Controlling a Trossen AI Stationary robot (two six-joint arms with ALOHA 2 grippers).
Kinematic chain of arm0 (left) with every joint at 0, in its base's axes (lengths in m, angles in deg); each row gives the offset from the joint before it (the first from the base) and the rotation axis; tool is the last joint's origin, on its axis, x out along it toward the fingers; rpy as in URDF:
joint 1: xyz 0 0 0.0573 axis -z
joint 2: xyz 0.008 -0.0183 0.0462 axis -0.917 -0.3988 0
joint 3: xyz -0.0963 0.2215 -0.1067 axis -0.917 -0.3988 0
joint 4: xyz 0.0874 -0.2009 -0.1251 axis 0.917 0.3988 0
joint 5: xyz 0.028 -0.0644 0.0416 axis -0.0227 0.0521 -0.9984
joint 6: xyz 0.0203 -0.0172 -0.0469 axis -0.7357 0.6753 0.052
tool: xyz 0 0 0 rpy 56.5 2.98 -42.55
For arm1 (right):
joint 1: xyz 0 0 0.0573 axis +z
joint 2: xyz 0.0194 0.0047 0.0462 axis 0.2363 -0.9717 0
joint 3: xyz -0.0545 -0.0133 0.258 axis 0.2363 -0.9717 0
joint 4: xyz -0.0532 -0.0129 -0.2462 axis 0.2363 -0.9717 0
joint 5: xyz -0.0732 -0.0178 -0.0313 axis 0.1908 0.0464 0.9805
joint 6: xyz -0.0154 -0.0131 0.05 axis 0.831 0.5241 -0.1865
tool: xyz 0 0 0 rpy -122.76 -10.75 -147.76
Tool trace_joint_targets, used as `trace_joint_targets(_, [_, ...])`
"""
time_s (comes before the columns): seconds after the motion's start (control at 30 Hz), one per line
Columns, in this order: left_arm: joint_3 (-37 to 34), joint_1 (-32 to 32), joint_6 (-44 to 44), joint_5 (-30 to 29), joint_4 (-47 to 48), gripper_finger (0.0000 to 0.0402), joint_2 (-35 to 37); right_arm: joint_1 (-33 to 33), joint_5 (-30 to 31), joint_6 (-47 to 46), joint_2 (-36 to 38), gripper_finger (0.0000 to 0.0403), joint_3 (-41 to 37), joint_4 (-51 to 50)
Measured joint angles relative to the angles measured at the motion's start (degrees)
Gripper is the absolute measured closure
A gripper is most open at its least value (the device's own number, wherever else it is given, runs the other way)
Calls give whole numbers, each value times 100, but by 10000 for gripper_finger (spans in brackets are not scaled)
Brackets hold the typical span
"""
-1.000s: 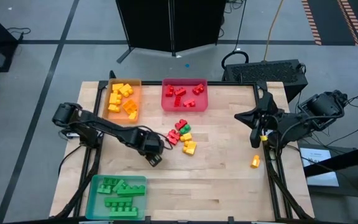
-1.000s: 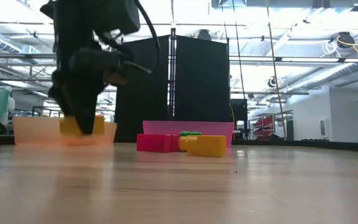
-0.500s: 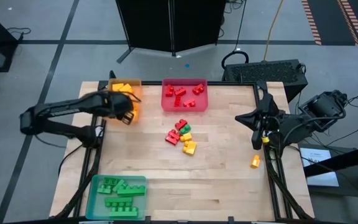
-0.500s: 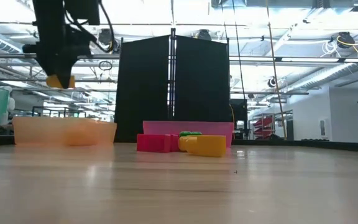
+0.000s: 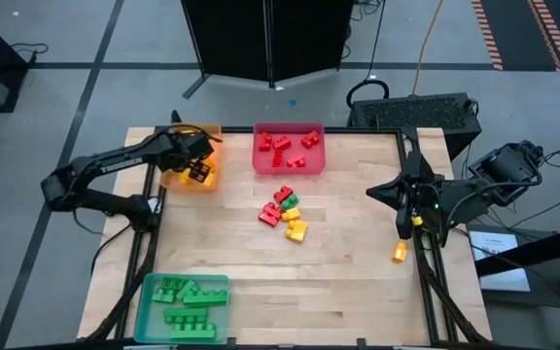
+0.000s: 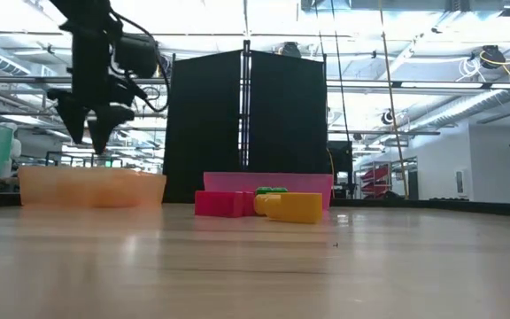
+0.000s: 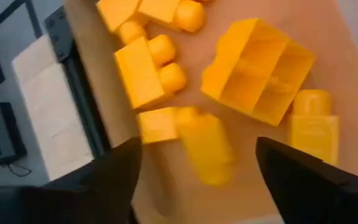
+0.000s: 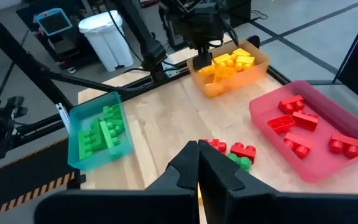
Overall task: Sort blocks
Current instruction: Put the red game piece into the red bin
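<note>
My left gripper (image 5: 199, 167) hangs open above the orange tray (image 5: 175, 178), its fingers spread in the low view (image 6: 91, 135) and holding nothing. Under it, in the left wrist view, lie yellow-orange blocks (image 7: 257, 71), and one blurred block (image 7: 207, 146) shows between the fingers. A small pile of red, green and yellow blocks (image 5: 284, 212) rests on the table's middle. Red blocks sit in the red tray (image 5: 261, 160), green ones in the teal tray (image 5: 146, 311). My right gripper (image 5: 375, 191) waits shut (image 8: 197, 163) near the right edge.
One yellow block (image 5: 399, 254) lies alone near the table's right edge. The orange and red trays stand along the far edge, the teal tray at the near left corner. Bare wood stretches between the pile and the near edge. A black screen (image 6: 246, 124) stands behind the table.
My left gripper, shut on a yellow block low beside the middle pile, has risen and swung toward the table's far left corner, above the orange tray. There it has opened and let the block go; the block no longer hangs between its fingers.
</note>
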Motion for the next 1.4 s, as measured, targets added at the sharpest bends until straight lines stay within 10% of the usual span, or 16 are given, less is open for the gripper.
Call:
trace_joint_targets(0.43, [444,1944,-890,2197,-2826,57,-478,194,6,4,0,403,0,-171])
trace_joint_targets(1.4, [445,3637,-2734,1736,-4721,56,-2610,191,-144,-7,0,403,0,-448])
